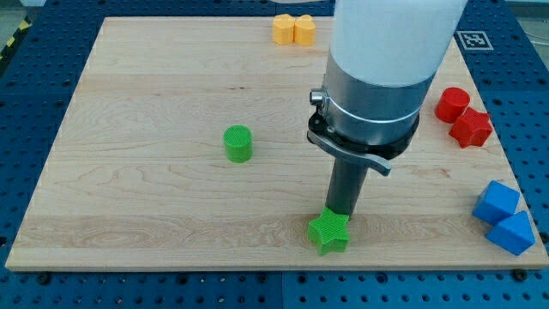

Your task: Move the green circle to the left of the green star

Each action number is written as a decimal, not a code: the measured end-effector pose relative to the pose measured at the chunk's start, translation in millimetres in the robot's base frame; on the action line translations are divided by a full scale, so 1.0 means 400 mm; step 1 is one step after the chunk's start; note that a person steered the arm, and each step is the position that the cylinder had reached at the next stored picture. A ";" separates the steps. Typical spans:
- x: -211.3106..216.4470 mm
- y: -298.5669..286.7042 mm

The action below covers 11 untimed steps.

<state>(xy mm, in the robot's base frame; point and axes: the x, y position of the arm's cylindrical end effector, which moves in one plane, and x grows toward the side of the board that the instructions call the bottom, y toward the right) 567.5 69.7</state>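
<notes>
The green circle (pixel 238 143) stands on the wooden board left of centre. The green star (pixel 328 233) lies near the board's bottom edge, right of centre. My tip (pixel 340 212) comes down just behind the star's top edge, touching or almost touching it. The circle is well to the view's left of my tip and higher in the view.
A yellow block pair (pixel 293 29) sits at the board's top edge. A red circle (pixel 451 104) and a red star (pixel 471 129) lie at the right. Two blue blocks (pixel 504 217) sit at the bottom right corner. The board (pixel 129 215) ends close below the star.
</notes>
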 end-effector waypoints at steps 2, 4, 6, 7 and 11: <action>-0.085 0.000; -0.274 -0.054; -0.428 -0.258; -0.429 -0.317; -0.298 -0.315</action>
<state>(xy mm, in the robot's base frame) 448.4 -56.4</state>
